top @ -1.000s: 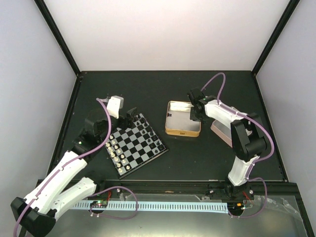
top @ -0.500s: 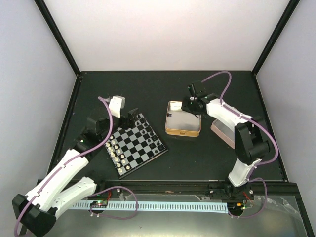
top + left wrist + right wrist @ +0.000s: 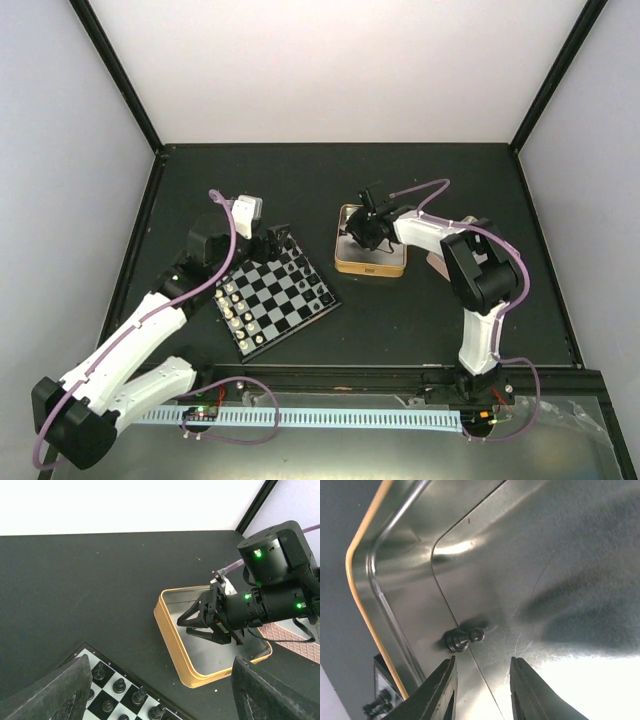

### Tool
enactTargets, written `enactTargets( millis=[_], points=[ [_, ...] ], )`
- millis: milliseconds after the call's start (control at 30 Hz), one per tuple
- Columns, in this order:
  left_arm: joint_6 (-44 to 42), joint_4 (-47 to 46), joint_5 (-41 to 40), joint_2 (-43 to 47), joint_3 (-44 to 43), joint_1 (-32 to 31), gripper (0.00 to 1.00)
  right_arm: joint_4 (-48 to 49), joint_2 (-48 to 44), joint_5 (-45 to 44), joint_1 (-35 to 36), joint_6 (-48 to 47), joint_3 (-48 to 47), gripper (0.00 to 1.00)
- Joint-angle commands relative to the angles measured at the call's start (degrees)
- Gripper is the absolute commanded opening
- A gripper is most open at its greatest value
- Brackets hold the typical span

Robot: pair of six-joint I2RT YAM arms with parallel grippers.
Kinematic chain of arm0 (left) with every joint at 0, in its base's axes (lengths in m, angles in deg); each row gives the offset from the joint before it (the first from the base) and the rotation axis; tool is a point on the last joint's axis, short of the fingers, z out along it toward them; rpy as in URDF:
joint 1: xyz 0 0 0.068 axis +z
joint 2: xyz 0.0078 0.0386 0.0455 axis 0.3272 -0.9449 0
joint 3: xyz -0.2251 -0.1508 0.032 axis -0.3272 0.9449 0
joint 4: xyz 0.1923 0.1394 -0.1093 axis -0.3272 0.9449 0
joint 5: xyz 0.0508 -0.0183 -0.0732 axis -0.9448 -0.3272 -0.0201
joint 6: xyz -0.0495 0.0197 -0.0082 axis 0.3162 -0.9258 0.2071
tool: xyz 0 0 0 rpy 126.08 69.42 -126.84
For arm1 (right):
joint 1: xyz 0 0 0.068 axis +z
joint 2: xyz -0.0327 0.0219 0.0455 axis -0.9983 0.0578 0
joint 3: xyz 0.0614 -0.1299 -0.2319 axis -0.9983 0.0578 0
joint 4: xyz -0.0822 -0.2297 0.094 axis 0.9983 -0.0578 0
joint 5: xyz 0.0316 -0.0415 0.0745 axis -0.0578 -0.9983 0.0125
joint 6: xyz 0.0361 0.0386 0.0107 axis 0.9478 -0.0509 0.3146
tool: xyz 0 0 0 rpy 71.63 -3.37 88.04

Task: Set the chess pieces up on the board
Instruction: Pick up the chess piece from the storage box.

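The board (image 3: 272, 298) lies left of centre, with black chess pieces (image 3: 300, 262) along its far-right side and cream pieces along its near-left side. One black pawn (image 3: 464, 639) lies on its side on the floor of the gold-rimmed tin (image 3: 370, 269), near the tin's corner. My right gripper (image 3: 481, 680) is open and empty inside the tin, its tips just short of the pawn; it also shows in the top view (image 3: 356, 232). My left gripper (image 3: 268, 240) hovers open and empty above the board's far corner, with black pieces (image 3: 119, 685) below it.
A pink flat lid (image 3: 445, 265) lies right of the tin, under my right arm. The tin's rim (image 3: 167, 630) stands a short way from the board's corner (image 3: 80, 652). Black frame posts and pale walls bound the dark table.
My right gripper has swung left from the tin's far-right edge down into the tin's left part. My left gripper has shifted slightly right over the board's far corner.
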Motion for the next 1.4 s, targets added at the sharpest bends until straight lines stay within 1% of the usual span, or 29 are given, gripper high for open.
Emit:
enactTargets(
  millis=[0,200,600,700,800,900,1033,1133,1233,1367],
  points=[
    [0.5,0.6,-0.2,1.6,-1.1,0.5,0.78,2.7,0.1,-3.0,0.4,11.5,1.0,0.30],
    [-0.2,0.7,-0.8,3.3,-0.4,0.5,0.79,2.0,3.6,-2.2,0.5,17.3,-0.6,0.29],
    [-1.1,1.0,-2.5,4.9,0.5,0.5,0.79,3.4,8.5,-0.3,0.6,24.1,-3.1,0.31],
    [-1.2,1.1,-3.0,5.0,0.6,0.5,0.79,3.3,8.8,-0.5,0.8,24.5,-3.3,0.29],
    [-1.2,1.0,-3.3,5.0,0.7,0.5,0.79,3.0,9.2,-1.1,0.9,24.6,-3.5,0.24],
    [-1.3,0.9,-3.4,5.0,0.7,0.5,0.79,2.7,9.4,-2.1,0.9,24.2,-3.5,0.15],
    [-1.4,1.0,-3.5,5.0,0.7,0.5,0.79,2.1,9.9,-3.1,0.9,22.9,-3.8,0.07],
    [-1.4,1.0,-3.6,5.0,0.7,0.5,0.79,1.4,9.6,-4.9,0.9,21.2,-3.9,0.03],
    [-1.3,0.9,-3.6,5.1,0.7,0.5,0.79,1.2,8.3,-7.4,0.9,18.1,-3.4,0.02],
    [-1.2,0.9,-3.5,5.0,0.8,0.5,0.79,1.1,5.1,-12.3,1.0,9.7,-3.7,0.01]
  ],
)
